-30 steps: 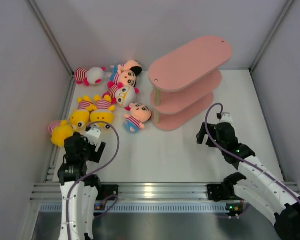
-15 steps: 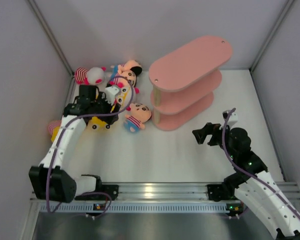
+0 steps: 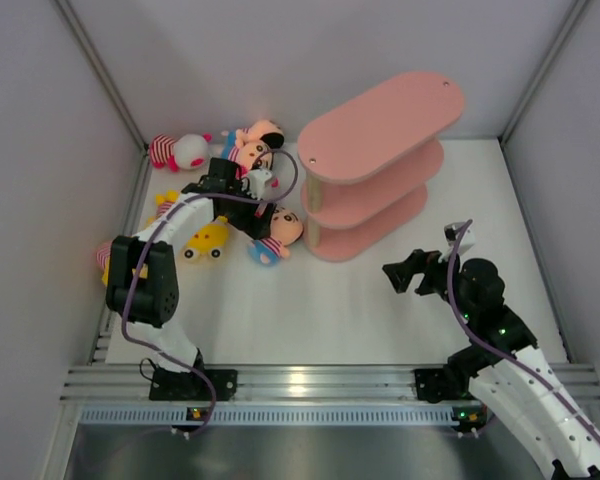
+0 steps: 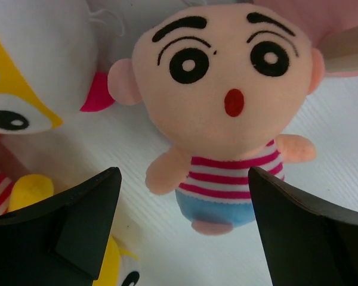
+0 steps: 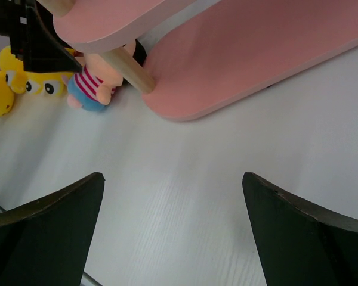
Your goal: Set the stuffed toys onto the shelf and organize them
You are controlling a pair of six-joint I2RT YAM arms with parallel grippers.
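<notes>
Your left arm has swung right since the earlier frame, off the yellow toys and over to the peach doll. The right arm has hardly shifted.

The shelf stands far right, and no toy sits on what shows of it. The toys lie clustered far left.

The left gripper hangs low over the peach doll with its jaws spread wide and holding nothing. That doll lies face up just left of the shelf's bottom board. It is straight ahead of the pincer, head away and feet toward it. Its long axis therefore crosses the closing line, and I judge a short advance would put the striped body between the fingers.

The right gripper is also wide and holds nothing. It sits near the shelf's near side, well apart from the toys, so the left arm is the nearer one.
</notes>
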